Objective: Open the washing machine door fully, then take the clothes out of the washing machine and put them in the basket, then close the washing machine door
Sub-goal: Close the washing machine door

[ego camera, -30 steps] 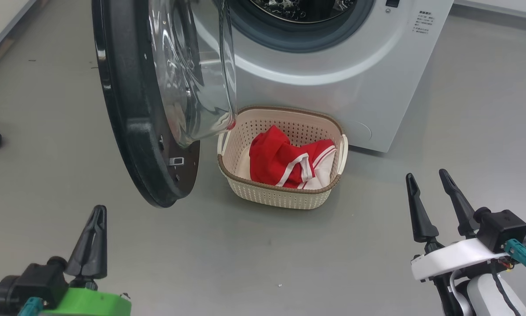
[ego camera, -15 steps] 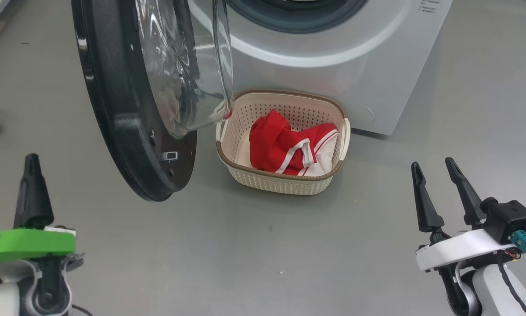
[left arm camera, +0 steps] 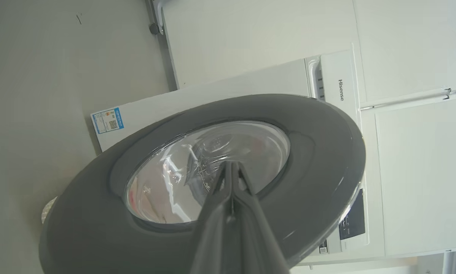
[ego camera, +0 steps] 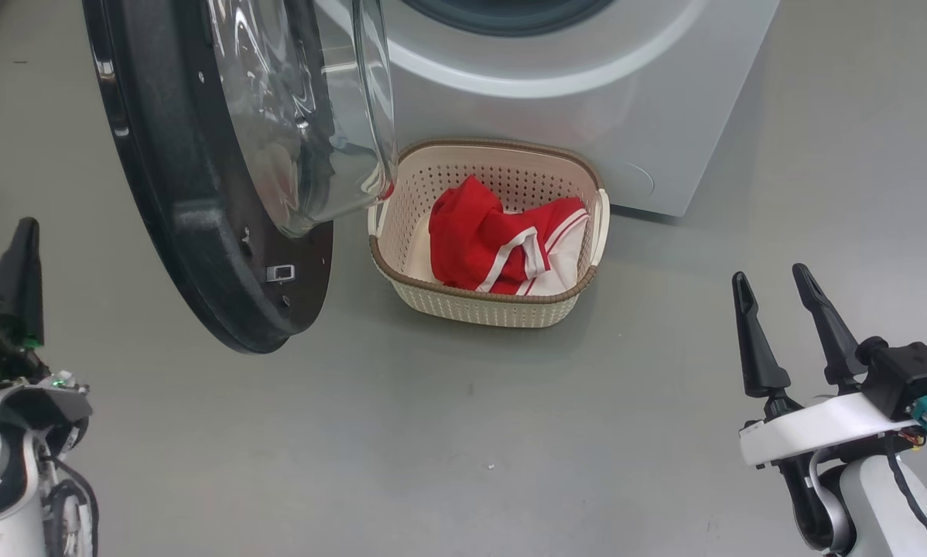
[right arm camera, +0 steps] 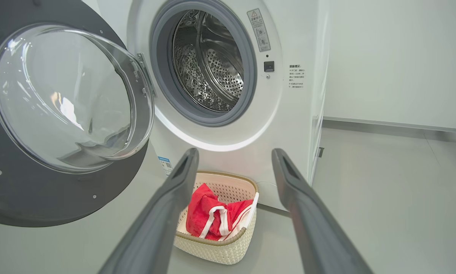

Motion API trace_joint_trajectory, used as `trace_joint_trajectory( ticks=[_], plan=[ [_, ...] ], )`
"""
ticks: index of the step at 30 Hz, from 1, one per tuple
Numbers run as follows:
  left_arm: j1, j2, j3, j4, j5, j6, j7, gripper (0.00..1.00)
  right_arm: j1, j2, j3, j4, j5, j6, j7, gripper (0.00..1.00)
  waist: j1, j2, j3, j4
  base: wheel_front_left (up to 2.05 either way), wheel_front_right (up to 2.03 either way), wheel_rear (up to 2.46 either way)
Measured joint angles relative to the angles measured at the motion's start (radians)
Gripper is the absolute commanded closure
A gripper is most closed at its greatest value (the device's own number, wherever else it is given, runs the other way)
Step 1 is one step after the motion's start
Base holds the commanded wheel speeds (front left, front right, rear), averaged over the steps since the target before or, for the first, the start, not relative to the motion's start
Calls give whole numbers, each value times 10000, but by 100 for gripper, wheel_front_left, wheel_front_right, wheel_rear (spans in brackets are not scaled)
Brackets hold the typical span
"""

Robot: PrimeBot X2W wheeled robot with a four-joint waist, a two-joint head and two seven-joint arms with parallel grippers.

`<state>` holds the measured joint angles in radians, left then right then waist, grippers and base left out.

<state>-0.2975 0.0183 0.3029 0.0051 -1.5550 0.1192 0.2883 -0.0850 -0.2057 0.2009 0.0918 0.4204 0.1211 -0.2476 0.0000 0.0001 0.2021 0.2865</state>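
Nearest me, my left gripper (ego camera: 25,229) shows as one dark tapered spike, its two long fingers pressed flat together on nothing. My right gripper (ego camera: 770,274) has its slim matte black fingers spread in a V, and nothing sits between them. Smooth grey floor (ego camera: 432,433) lies beyond both.

Ahead of the left gripper and apart from it, the washing machine door (ego camera: 169,193) hangs swung open, a wide glossy black rim around a bulging clear glass bowl. Just beside the bowl's edge the basket (ego camera: 494,311) sits on the floor: cream perforated plastic, a rounded rectangle with a brown woven-look rim. The clothes (ego camera: 475,240) lie crumpled inside it, bright red fabric with white stripe trim, well apart from either pair of fingers.

Behind the basket stands the washing machine (ego camera: 587,116), smooth and white, with a grey rubber gasket (right arm camera: 247,76) ringing the perforated steel drum (right arm camera: 212,64).
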Motion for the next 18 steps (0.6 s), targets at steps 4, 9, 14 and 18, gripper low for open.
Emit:
trace_joint_trajectory(
  ticks=[4, 9, 14, 18],
  plan=[
    [-205, 2, 234, 96, -681, 50, 307, 100, -121, 15, 90, 12, 0, 0, 0, 0, 0, 0, 16, -90, 0, 0, 0],
    [-205, 2, -69, 207, -1375, 82, 729, 100, -150, 35, 128, 44, 0, 0, 0, 0, 0, 0, 0, -283, 0, 0, 0],
    [-204, 2, -311, 245, -1499, 82, 907, 100, -180, 40, 173, 111, 0, 0, 0, 0, 0, 0, -43, -480, 0, 0, 0],
    [-198, 2, -508, 297, -1540, 82, 1028, 100, -314, 75, 249, 117, 0, 2, 0, 0, 0, 0, -75, -665, 0, 0, 0]
  ],
)
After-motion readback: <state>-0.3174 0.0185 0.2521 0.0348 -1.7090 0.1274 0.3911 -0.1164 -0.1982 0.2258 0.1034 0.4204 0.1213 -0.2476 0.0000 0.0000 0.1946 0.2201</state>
